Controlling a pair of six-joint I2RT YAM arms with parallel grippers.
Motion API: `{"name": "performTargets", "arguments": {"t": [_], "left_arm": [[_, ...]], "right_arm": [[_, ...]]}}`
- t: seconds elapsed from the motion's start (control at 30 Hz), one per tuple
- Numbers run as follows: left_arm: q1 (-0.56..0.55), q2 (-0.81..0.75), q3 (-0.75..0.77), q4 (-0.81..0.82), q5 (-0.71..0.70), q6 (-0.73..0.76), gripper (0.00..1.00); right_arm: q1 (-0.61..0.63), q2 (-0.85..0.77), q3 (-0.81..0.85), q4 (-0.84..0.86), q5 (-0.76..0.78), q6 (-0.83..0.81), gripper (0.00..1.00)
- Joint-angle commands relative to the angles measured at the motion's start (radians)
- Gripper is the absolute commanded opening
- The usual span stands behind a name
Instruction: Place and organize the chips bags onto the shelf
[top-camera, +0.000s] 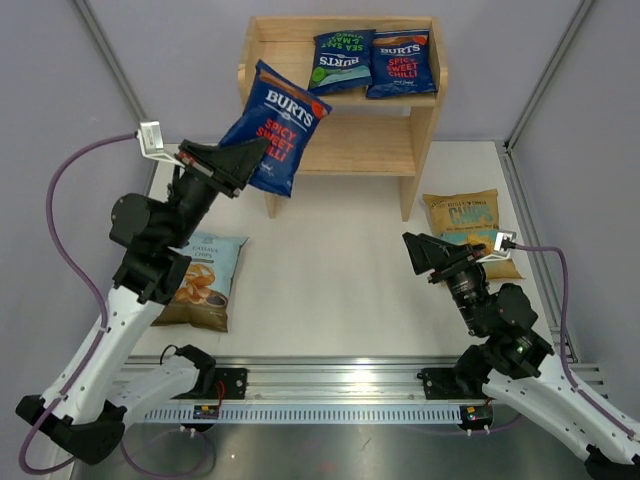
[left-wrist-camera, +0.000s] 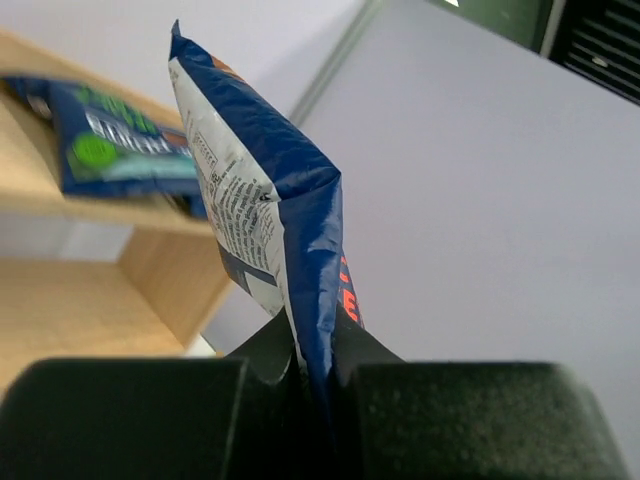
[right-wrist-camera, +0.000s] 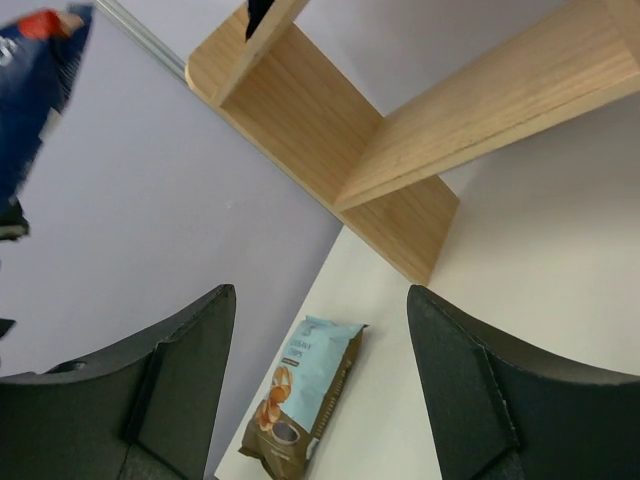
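Two grippers differ. The left gripper (top-camera: 245, 158) is clamped on an edge of a dark-blue Burts bag (top-camera: 275, 122) with red lettering, holding it in the air at the left front of the shelf (top-camera: 350, 145). The right gripper (top-camera: 413, 255) gapes, holding nothing, beside the yellow bag (top-camera: 462, 213) on the tabletop (top-camera: 330, 270). A green-labelled Burts bag (top-camera: 340, 60) and a second red-labelled Burts bag (top-camera: 402, 62) lie side by side on the top tier. The pale blue bag (top-camera: 205, 280) lies on the tabletop's left side.
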Motion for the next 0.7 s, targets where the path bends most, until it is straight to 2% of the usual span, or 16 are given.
{"name": "performTargets", "arguments": {"t": [0.0, 0.13, 0.37, 0.67], "left_arm": [[0.038, 0.122, 0.162, -0.077, -0.042, 0.065, 0.06], [0.075, 0.287, 0.400, -0.132, -0.053, 0.100, 0.06], [0.131, 0.548, 0.677, -0.140, -0.095, 0.086, 0.06], [0.147, 0.787, 0.893, -0.133, -0.204, 0.108, 0.05]], "right_arm": [[0.002, -0.036, 0.048, -0.113, 0.071, -0.013, 0.77], [0.002, -0.088, 0.051, -0.196, 0.073, 0.004, 0.77], [0.002, -0.160, 0.071, -0.288, 0.085, 0.029, 0.77], [0.002, -0.189, 0.094, -0.360, 0.064, 0.044, 0.77]]}}
